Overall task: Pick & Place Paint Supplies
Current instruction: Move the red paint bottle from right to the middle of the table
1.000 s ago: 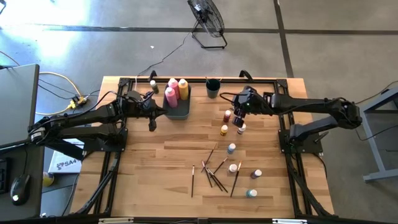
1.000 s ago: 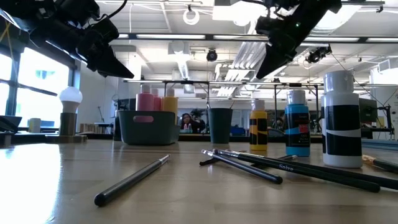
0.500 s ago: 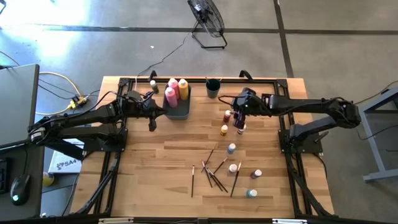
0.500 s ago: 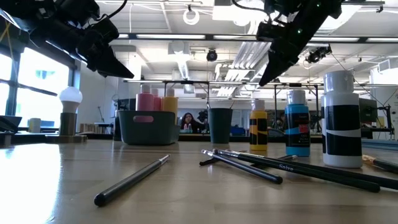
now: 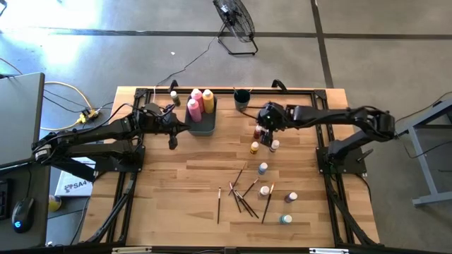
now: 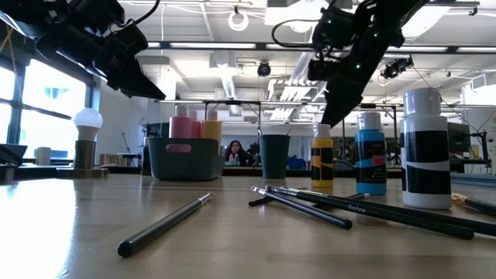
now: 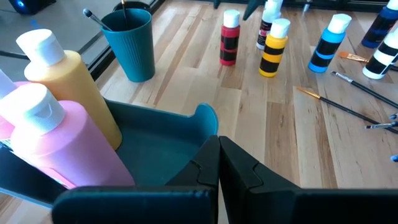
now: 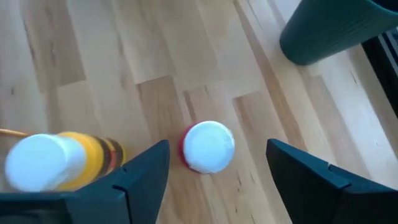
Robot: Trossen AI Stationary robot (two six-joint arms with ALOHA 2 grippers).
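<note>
1. Since a second ago, right end effector has come down lower over the far part of the bench and spread its fingers; it now hangs over the red paint bottle. Left arm hasn't budged.
2. Right end effector: fingers wide apart, holding nothing. The wrist view looks down on the red bottle's white cap, centred in the gap, with the yellow paint bottle just beside it under one finger.
3. Left end effector: fingers pressed together, empty, parked at the near lip of the dark bin, at about 9 o'clock from the right one.
4. Where the supplies sit: pink squeeze bottle and yellow squeeze bottle already stand in the bin at the far side. The teal cup stands at 11 o'clock from the red bottle. Other small bottles trail off toward 5 o'clock, and the paintbrushes lie scattered near the bench's middle.
5. Step in hand, as I read it: drop onto the red bottle and grip it.
6. Doing it well: come straight down and keep the cap centred, so both fingers meet the body together. Watch the finger on the yellow bottle's side; neighbours stand close and a clipped one would likely topple. Grip below the cap, on the body, and lift vertically before travelling.
</note>
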